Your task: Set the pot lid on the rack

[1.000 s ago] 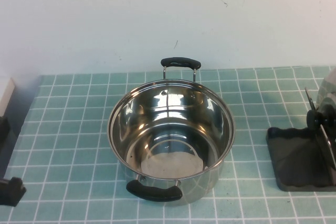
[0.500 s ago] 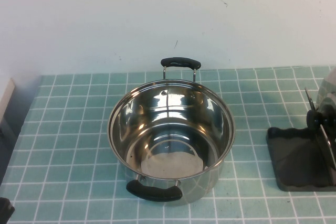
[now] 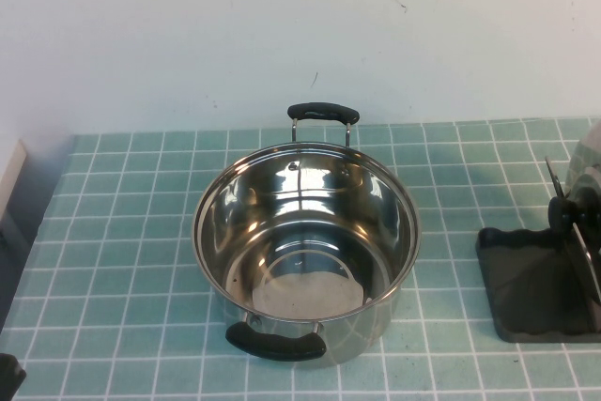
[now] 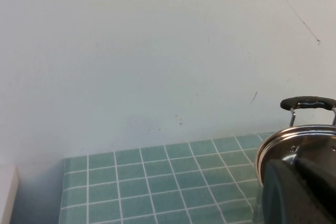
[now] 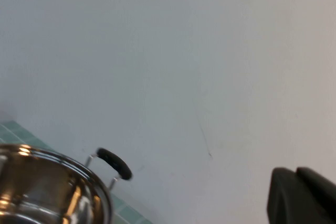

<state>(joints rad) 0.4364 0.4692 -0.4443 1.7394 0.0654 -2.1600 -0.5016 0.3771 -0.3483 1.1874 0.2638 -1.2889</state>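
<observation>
Left pincer (image 3: 7, 375) lower at table (image 3: 122, 232) corner than before (grip unclear); right pincer (image 5: 304, 195) likewise.

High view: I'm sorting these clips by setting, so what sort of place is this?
Probably a mock kitchen counter: a teal tiled surface against a plain white wall, an open steel pot, and the pot lid upright in the rack. The left gripper sits at the near-left edge; the right gripper shows only in its wrist view.

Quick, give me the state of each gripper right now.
Left gripper: at the table's near-left corner, holding nothing visible; open or shut cannot be told.
Right gripper: raised, facing the wall; cannot be told.
</observation>
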